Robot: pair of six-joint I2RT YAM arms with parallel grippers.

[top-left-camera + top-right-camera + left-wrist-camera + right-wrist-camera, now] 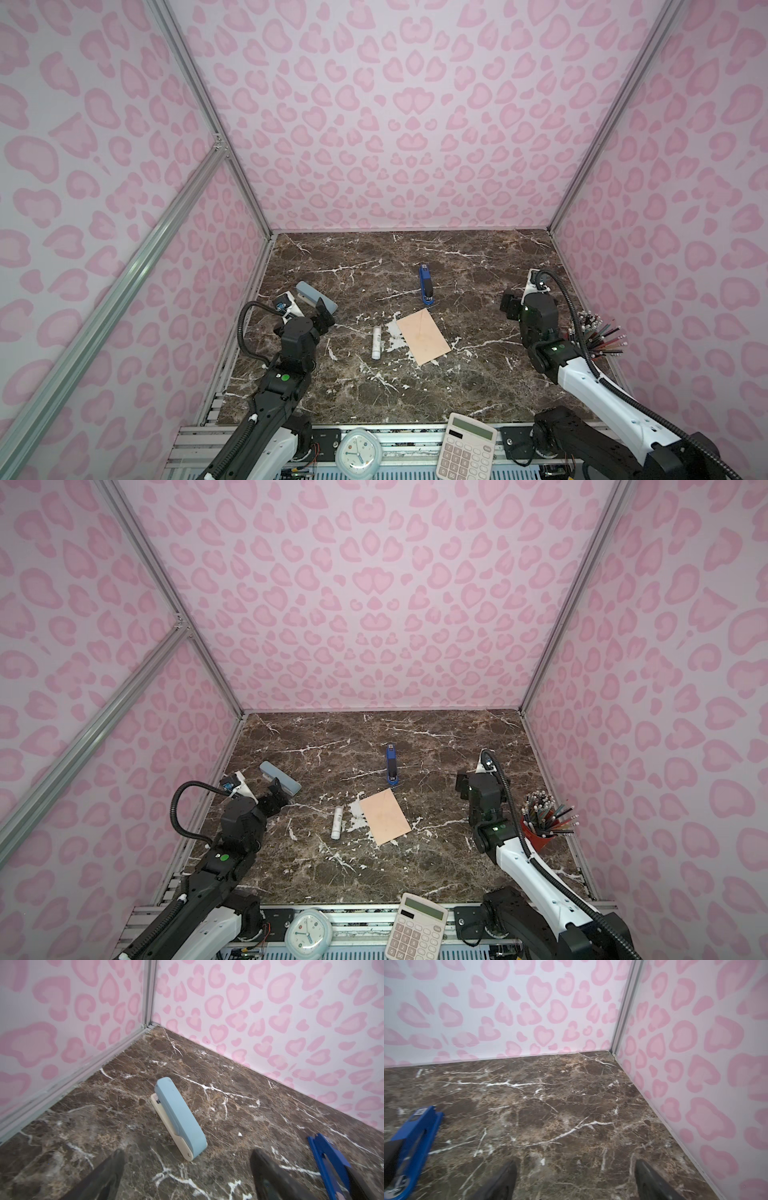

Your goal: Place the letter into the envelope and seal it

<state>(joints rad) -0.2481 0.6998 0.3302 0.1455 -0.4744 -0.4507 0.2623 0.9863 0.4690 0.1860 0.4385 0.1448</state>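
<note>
The envelope [424, 336] lies flat on the brown marble worktop [469, 386] near its middle, turned at an angle, with a plain peach face up. From both top views I cannot tell whether its flap is closed. Nothing touches it. A white glue stick [376, 343] lies just to its left, apart from it, and a dark blue stapler [426, 286] lies just beyond its far corner.

The left claw [324, 316] is near the left wall, well away from the envelope, and is spread wide and empty. In the left wrist view its two dark fingers [108, 1176] stand far apart, with a pale blue stapler [178, 1118] on the marble ahead of them.

The right claw [575, 1167] is over by the right side of the worktop, also spread wide and holding nothing. Only bare marble shows between its fingers [506, 1180].

A red cup of pencils [544, 825] stands behind the right arm. A round clock [357, 453] and a calculator [467, 451] sit at the front edge.
</note>
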